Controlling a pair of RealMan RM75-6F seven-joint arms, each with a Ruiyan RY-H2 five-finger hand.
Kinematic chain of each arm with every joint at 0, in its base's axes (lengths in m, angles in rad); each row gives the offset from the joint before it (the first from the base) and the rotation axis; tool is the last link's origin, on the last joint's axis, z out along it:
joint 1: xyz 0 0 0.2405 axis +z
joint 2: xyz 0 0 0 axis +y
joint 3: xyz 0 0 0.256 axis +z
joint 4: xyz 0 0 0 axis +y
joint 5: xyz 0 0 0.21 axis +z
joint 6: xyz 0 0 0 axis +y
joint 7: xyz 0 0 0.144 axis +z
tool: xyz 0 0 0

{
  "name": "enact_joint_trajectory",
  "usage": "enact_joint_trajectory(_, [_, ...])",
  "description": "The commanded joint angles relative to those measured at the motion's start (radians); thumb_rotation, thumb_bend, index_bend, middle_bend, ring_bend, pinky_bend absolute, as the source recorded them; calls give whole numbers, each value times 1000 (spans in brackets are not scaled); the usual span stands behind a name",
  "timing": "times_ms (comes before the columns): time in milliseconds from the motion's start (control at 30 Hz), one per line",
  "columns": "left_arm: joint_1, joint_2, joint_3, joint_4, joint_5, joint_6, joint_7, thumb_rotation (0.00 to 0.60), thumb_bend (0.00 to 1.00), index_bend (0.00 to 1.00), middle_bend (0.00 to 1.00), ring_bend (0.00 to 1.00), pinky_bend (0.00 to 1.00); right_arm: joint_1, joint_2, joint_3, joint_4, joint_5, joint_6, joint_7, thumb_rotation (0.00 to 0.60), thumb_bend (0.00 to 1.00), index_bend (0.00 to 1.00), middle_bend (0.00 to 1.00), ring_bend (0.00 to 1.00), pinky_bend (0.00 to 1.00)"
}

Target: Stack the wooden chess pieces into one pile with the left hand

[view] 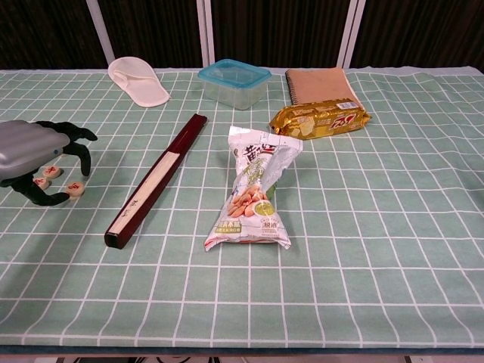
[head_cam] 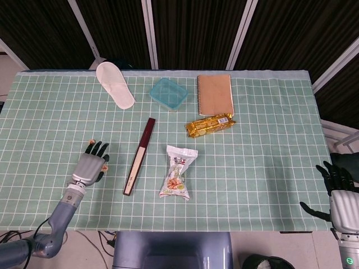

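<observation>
While the left hand [view: 34, 155] arches with fingers spread and empty over at least four wooden chess pieces [view: 74, 189], some lying loose, at the desk's [view: 363, 227] near-left, the gathering step seems barely begun, so next it must pinch one disc and set it atop another, on green checked cloth before dark curtains.

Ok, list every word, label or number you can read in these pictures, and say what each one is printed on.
Nothing reads cleanly.
Snack bag: large dark characters and a green round label, too blurred to read.
Gold biscuit packet: a red and white logo, too small to read.
Wooden chess pieces under the left hand: a red character on each, unreadable.
Folded fan: faint marks only.
Notebook: no text shows.
</observation>
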Motion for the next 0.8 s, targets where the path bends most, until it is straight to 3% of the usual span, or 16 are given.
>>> enact_joint_trajectory(33, [-1,2,3,-8,19,8,-11,600,306,364,70,0,107,0,0,0,0,1,-1,-1,600,204,114,69,59,0])
enact_joint_trajectory(800, [-9,5,36,-39,45,-14,0,600,306,430,72,0,108,0,-2,4,-1,6,2,-5,600,204,114,69,60,0])
